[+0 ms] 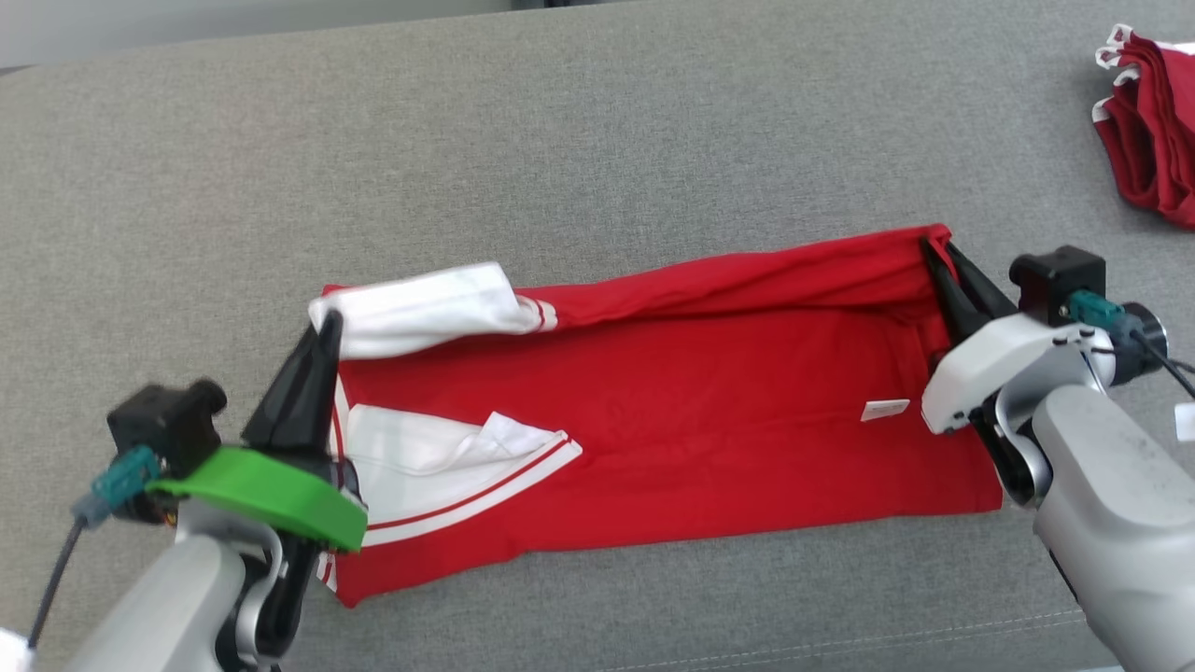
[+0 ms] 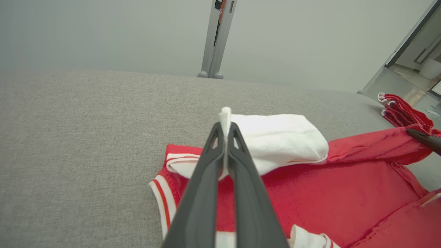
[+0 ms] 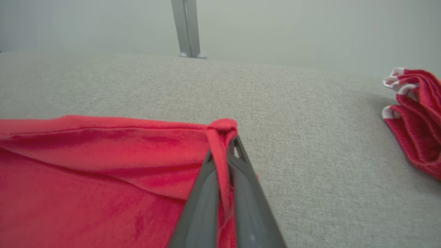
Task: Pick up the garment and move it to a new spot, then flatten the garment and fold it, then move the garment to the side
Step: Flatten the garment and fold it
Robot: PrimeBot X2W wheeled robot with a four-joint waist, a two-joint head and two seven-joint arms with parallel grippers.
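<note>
A red garment (image 1: 672,411) with white sleeves and striped trim lies spread across the grey cushion. My left gripper (image 1: 327,322) is shut on the white sleeve edge at the garment's far left corner; in the left wrist view white cloth (image 2: 225,117) pokes up between the left gripper (image 2: 225,129)'s closed fingers. My right gripper (image 1: 936,245) is shut on the garment's far right corner; in the right wrist view a red hem (image 3: 222,129) is pinched between the right gripper (image 3: 224,148)'s fingers. The far edge of the garment is lifted and folded over slightly.
Another red and white garment (image 1: 1148,131) lies bunched at the cushion's far right, also seen as a red pile (image 3: 413,113) in the right wrist view. A grey metal post (image 2: 217,38) stands behind the cushion. Bare grey cushion (image 1: 467,140) stretches beyond the garment.
</note>
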